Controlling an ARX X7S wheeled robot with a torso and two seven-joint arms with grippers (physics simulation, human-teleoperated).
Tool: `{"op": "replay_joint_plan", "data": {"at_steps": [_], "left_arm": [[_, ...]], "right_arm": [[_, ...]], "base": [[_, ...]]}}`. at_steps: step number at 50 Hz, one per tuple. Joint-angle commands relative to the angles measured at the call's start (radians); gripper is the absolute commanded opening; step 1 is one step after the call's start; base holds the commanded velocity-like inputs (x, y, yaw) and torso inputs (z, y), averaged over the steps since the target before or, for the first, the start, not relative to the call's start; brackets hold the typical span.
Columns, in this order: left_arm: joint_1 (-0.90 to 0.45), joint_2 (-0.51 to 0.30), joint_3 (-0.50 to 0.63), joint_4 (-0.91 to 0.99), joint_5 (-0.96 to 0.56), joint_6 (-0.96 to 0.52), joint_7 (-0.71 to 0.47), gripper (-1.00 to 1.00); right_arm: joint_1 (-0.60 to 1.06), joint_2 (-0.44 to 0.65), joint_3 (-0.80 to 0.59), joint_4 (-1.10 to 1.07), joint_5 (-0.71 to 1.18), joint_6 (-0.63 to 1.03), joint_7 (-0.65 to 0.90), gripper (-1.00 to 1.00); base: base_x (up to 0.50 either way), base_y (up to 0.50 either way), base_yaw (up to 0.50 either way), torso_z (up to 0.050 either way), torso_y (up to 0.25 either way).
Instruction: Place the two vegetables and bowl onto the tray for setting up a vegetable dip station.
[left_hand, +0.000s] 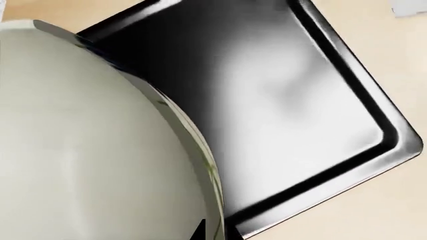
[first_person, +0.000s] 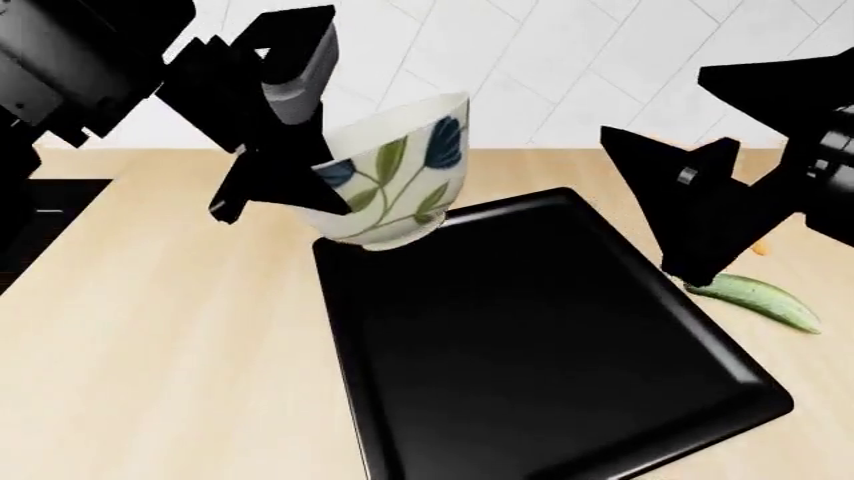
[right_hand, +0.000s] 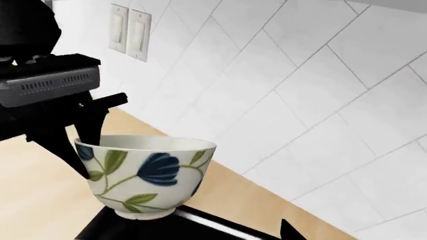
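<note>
Head view: the black tray (first_person: 561, 360) lies nearest, its whole floor bare, so nothing is placed yet. At the tray's right edge, on the counter, rests the cucumber (first_person: 758, 299), with an orange speck of the carrot (first_person: 761, 249) just beyond it. The right gripper (first_person: 694, 262) hangs above that edge, empty; whether its jaws are spread I cannot tell. Over the tray's far left corner, the left gripper (first_person: 287, 190) clamps the tilted bowl (first_person: 394, 175) by its rim, apparently just off the tray.
</note>
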Motion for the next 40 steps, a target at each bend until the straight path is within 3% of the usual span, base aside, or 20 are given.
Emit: {"op": "replay_joint_plan", "data": {"at_steps": [1,4,8,19,25,29,40], "left_arm": [[-0.112,0.177,0.638,-0.272,-0.666,0.155,0.023,-1.0],[-0.112,0.199,0.74,-0.297,-0.793,0.188,0.023,-1.0],[-0.1,0.219,0.821,-0.294,-0.847,0.231,0.023,-1.0],[-0.075,0.243,1.002,-0.323,-0.85,0.349,0.023,-1.0],[-0.075,0.259,1.13,-0.323,-0.838,0.425,0.023,-1.0],[-0.075,0.284,1.183,-0.334,-0.842,0.456,0.023,-1.0],[-0.045,0.34,1.15,-0.414,-0.865,0.38,0.023,-1.0]], "right_arm": [[0.024,-0.063,-0.063,0.12,-0.181,0.033,-0.11,1.0],[0.0,-0.084,-0.075,0.144,-0.261,0.008,-0.177,1.0],[-0.005,-0.102,-0.092,0.18,-0.339,-0.015,-0.241,1.0],[-0.106,-0.055,-0.057,0.152,-0.344,-0.085,-0.26,1.0],[-0.197,0.022,0.009,0.089,-0.303,-0.148,-0.244,1.0],[-0.335,0.076,0.068,0.049,-0.307,-0.241,-0.27,1.0],[-0.575,0.186,0.2,-0.002,-0.295,-0.392,-0.313,1.0]], "base": [[0.0,0.0,0.0,0.0,0.0],[0.0,0.0,0.0,0.0,0.0],[0.0,0.0,0.0,0.0,0.0],[0.0,0.0,0.0,0.0,0.0],[0.0,0.0,0.0,0.0,0.0],[0.0,0.0,0.0,0.0,0.0],[0.0,0.0,0.0,0.0,0.001]]}}
